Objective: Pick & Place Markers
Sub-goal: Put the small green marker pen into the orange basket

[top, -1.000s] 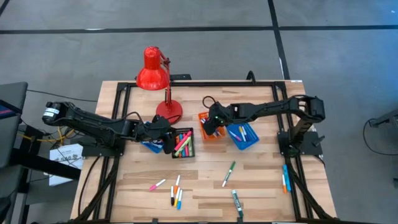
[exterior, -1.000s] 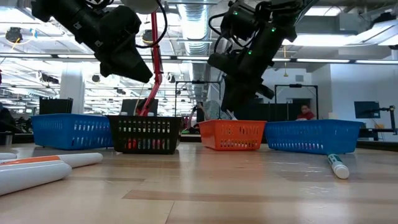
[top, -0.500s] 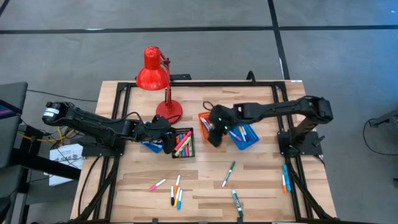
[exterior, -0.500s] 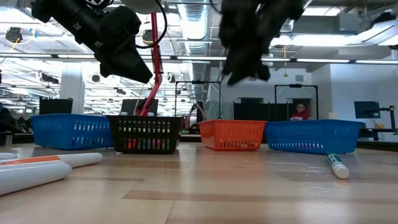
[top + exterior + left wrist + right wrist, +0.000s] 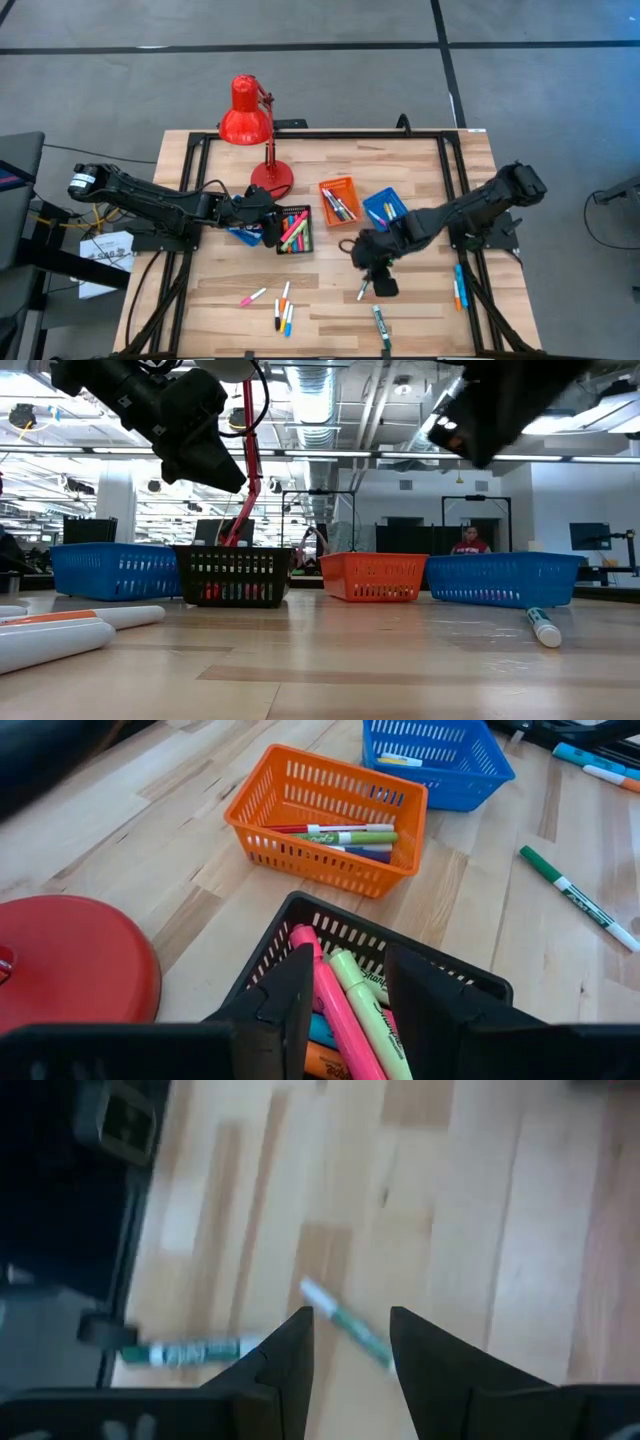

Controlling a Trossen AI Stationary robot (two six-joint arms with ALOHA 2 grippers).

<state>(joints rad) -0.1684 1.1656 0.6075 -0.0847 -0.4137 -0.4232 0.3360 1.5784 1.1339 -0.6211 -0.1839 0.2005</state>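
The right gripper point(image 5: 347, 1342) hangs above the front middle of the worktop point(image 5: 330, 300), its two dark fingers parted with nothing between them. Just beyond its fingertips lies a slim green marker point(image 5: 346, 1323) with a white tip, flat on the pale wooden planks, its long axis slanting from front-left to back-right as seen from overhead point(image 5: 363, 290). A stubbier green-and-white marker point(image 5: 381, 325) lies near it toward the front edge, running roughly front to back.

The left gripper point(image 5: 345, 975) sits over the black mesh tray point(image 5: 300, 920), fingers spread, not clamped on anything; a pink highlighter point(image 5: 340, 1010) and a pale green highlighter point(image 5: 375, 1015) lie in the tray just below the gap.

Beyond it stands the orange lattice tray point(image 5: 330, 820) holding a red, a green and darker markers laid side by side along its length. The blue tray point(image 5: 440, 760) is just to the right of that. The red lamp point(image 5: 250, 125) has a round glossy base point(image 5: 75, 965) beside the black tray. More markers point(image 5: 282, 312) in pink, orange, blue and yellow lie scattered at the front left of the worktop.
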